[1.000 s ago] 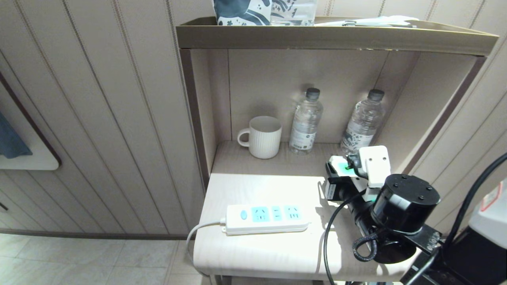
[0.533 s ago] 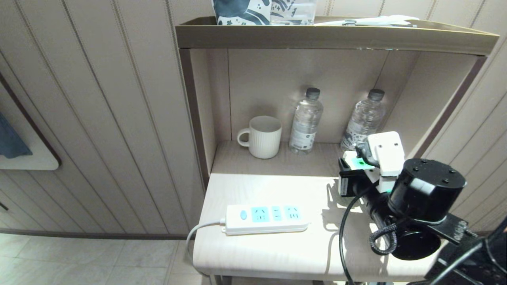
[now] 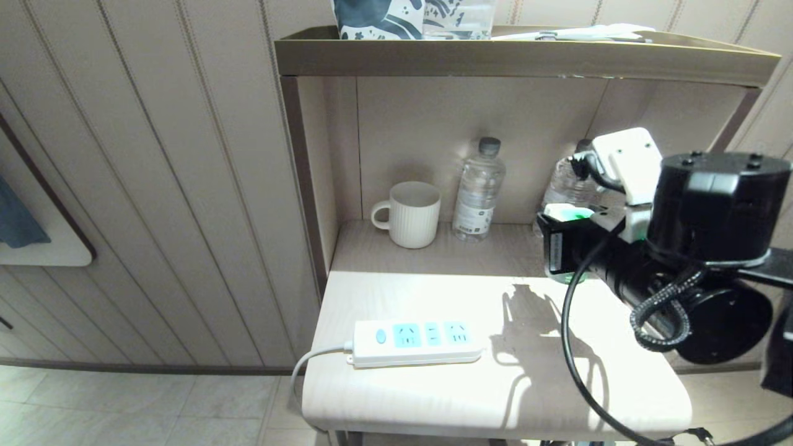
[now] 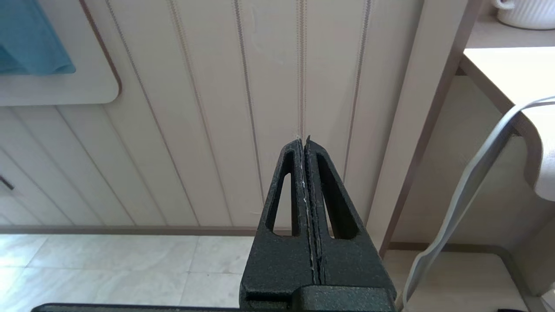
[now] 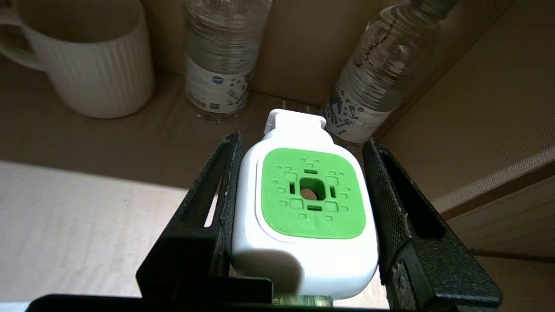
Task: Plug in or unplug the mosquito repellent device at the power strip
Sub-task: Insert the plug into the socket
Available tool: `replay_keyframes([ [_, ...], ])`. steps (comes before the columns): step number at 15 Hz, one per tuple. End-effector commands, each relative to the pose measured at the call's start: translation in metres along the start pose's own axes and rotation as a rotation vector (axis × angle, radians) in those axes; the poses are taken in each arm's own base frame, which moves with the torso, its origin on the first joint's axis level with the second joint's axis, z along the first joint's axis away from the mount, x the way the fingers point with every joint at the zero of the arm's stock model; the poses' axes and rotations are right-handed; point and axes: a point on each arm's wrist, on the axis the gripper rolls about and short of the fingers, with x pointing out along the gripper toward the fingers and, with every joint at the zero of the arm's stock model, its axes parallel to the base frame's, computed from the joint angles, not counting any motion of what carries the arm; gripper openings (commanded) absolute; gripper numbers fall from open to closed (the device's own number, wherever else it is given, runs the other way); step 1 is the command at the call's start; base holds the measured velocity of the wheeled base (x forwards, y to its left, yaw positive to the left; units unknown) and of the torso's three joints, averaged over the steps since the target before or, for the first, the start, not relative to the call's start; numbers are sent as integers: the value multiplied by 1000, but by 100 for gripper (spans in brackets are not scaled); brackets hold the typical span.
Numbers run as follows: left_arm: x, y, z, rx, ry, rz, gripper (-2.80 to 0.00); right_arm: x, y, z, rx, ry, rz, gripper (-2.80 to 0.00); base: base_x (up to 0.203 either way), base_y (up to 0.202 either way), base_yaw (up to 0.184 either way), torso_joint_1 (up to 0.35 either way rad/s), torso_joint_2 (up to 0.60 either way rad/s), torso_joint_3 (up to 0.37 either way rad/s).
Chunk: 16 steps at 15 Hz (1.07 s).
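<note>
Right end effector [image 5: 299,225] grips the device [image 5: 305,216] between its fingers, apparently clear above the desk [image 3: 433,396], right of the strip [image 3: 416,342]. Left end effector [image 4: 305,145] is closed, empty.

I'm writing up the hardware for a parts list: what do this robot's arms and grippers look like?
The right gripper has matte black, rough-textured fingers with triangular cut-outs. Its arm has a black cylindrical housing, a white boxy wrist camera module, a smooth black cable and a braided one. The left gripper has the same black wedge-shaped, slotted fingers.
</note>
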Motion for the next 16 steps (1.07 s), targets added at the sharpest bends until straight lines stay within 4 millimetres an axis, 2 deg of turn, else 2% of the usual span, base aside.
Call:
replay_keyframes([
  [1, 0, 0, 0, 0, 0, 0, -280, -15, -5, 23, -48, 128, 63, -280, 0, 0, 0, 0, 0, 0],
  [5, 0, 0, 0, 0, -2, 0, -280, -19, -6, 61, -65, 338, 189, -280, 0, 0, 0, 0, 0, 0],
  [8, 0, 0, 0, 0, 0, 0, -280, -21, 0, 65, -176, 586, 275, -280, 0, 0, 0, 0, 0, 0],
  [10, 0, 0, 0, 0, -2, 0, -280, -22, 3, 71, -165, 751, 417, -280, 0, 0, 0, 0, 0, 0],
  [11, 0, 0, 0, 0, -1, 0, -280, -22, 4, 70, -159, 848, 479, -280, 0, 0, 0, 0, 0, 0],
  [14, 0, 0, 0, -60, -1, 4, -280, -5, 16, 48, -194, 1071, 497, -280, 0, 0, 0, 0, 0, 0],
  [16, 0, 0, 0, -57, -1, 3, -280, -1, 13, 46, -186, 1086, 483, -280, 0, 0, 0, 0, 0, 0],
])
